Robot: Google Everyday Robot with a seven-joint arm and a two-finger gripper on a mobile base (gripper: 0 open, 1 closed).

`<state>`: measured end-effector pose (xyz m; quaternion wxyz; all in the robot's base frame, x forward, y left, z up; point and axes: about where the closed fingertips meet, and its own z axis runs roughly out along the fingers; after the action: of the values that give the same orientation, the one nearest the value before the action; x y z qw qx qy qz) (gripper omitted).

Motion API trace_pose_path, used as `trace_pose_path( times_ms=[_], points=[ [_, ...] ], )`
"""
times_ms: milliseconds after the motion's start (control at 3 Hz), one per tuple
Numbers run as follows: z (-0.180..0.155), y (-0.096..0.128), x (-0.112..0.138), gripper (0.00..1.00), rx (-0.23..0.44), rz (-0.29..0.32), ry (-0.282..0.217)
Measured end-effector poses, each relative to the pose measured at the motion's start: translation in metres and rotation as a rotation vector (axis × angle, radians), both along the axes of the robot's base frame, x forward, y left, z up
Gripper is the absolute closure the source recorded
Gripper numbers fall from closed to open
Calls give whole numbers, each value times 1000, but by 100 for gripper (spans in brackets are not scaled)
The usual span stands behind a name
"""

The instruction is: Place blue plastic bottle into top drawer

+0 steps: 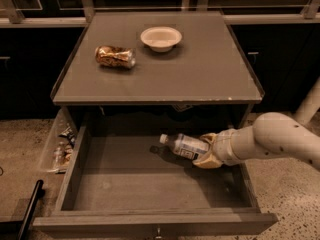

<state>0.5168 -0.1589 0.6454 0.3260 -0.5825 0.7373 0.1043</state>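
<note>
in the centre-right of the frame the pincer [204,152], reaching in from the right edge, is clenched around the base end of the blue plastic bottle [183,145]. the bottle lies nearly level, white cap pointing left, over the right rear part of the open top drawer [150,186]. on the worktop [210,74] in the upper half a dented gold can [115,57] lies on its side, with a white bowl [161,38] near it to the upper right.
</note>
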Motion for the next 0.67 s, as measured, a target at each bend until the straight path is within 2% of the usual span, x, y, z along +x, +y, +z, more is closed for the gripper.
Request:
trace_pose_path(
  times_ms=[333, 667],
  points=[
    [-29, 36, 2, 100, 40, 39, 55],
    [-40, 61, 2, 100, 60, 72, 86]
  ],
)
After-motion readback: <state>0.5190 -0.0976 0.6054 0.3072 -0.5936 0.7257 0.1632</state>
